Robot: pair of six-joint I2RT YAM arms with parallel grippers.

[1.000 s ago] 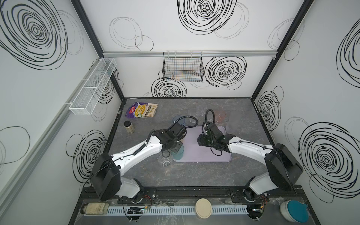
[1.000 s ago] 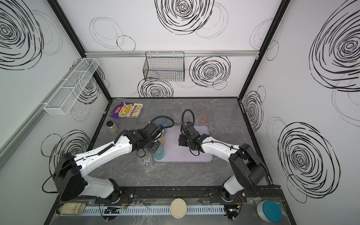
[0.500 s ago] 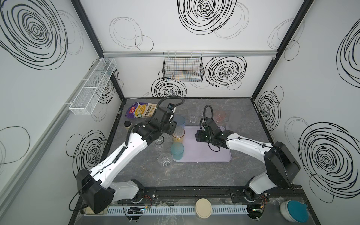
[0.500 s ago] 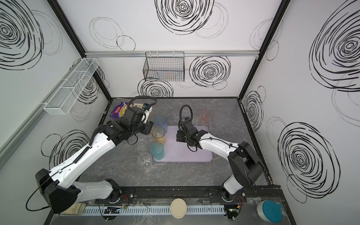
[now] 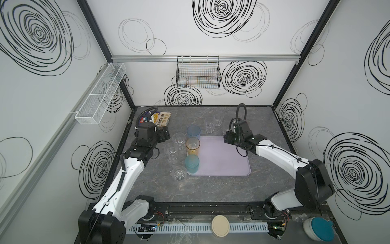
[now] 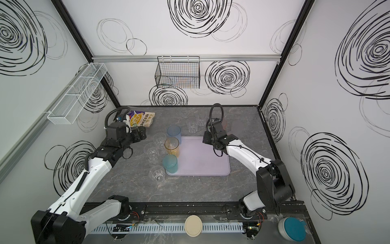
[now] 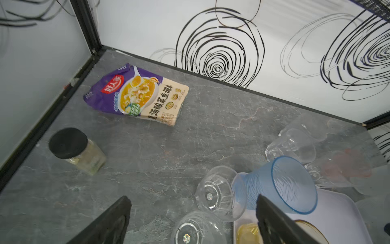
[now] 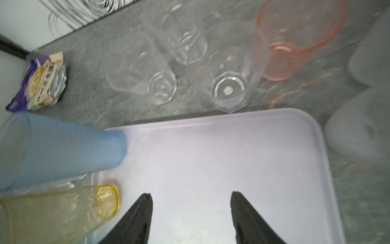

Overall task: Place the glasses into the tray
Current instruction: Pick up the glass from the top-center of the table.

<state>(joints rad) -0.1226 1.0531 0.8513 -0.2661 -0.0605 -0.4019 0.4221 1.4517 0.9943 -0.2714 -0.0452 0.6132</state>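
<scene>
Overhead, shows a grey veined tabletop (image 5: 211, 190) boxed by white walls (image 5: 211, 42) scrawled with black spirals, a black wire basket (image 5: 198, 74) hung at upper centre, a white mesh rack (image 5: 101, 93) at upper left. Puts the lavender tray (image 5: 223, 158) at frame centre in both top views, amber glass (image 5: 192, 145) and teal glass (image 5: 192, 163) upright along its left edge, blue glass (image 5: 193, 132) at its upper left corner, clear tumblers (image 5: 171, 150) on the stone just left of those. Finds the left gripper (image 5: 165, 135) left of the tumblers, fingers spread wide, nothing clamped; the right gripper (image 5: 226, 138) over the tray's upper edge, fingers apart, likewise empty. Catches only from the left wrist a dark-lidded jar (image 7: 71, 147) near the food packet (image 7: 137, 95); only from the right wrist, clearly, a pink glass (image 8: 295, 42) and frosted glasses (image 8: 358, 131) on the stone just outside the tray.
</scene>
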